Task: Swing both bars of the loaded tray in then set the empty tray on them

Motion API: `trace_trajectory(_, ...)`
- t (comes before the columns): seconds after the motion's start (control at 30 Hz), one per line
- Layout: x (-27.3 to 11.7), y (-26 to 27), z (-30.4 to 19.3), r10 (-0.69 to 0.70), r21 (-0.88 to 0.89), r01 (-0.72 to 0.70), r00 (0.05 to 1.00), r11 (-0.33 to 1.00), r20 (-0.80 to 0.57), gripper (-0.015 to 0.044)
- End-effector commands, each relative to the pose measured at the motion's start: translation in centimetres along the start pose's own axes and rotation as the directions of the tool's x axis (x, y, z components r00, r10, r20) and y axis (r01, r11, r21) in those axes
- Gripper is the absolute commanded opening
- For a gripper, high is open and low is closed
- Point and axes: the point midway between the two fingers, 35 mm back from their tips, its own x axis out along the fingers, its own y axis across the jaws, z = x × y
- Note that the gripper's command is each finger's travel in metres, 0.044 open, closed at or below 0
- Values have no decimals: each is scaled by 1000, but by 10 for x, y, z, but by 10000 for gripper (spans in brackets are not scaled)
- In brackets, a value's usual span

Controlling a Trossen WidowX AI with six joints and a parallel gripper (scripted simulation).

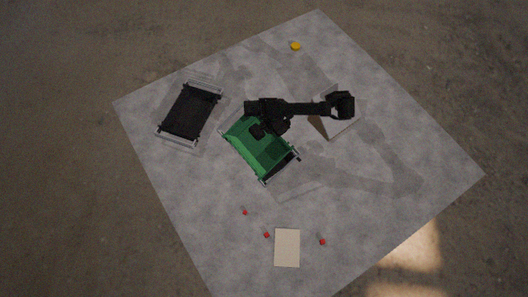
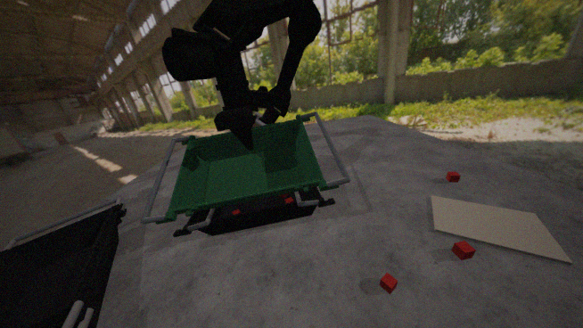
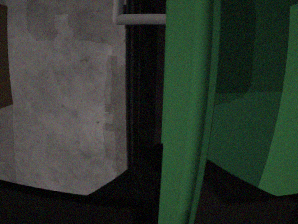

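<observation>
The green empty tray hangs right above the loaded tray, its own wire bars swung out past its ends. My gripper is shut on its far long wall, with one finger inside the tray. The black loaded tray stands below, mostly covered. Red blocks show inside it. Its left bar and right bar lie inward across its top, under the green tray. Whether the green tray touches both bars is hidden.
Another black tray stands to the left, close by. A beige plate and three red cubes lie on the table nearer the front. A white and brown block stands behind the arm; a yellow disc lies farther back.
</observation>
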Motion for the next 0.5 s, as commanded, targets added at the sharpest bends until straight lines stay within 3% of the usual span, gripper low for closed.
trace_trajectory(0.0,-1,-1,-1,-21,0,21,1000,1000,0,0)
trace_trajectory(0.47,10,8,-1,-21,1,21,1000,1000,1,0)
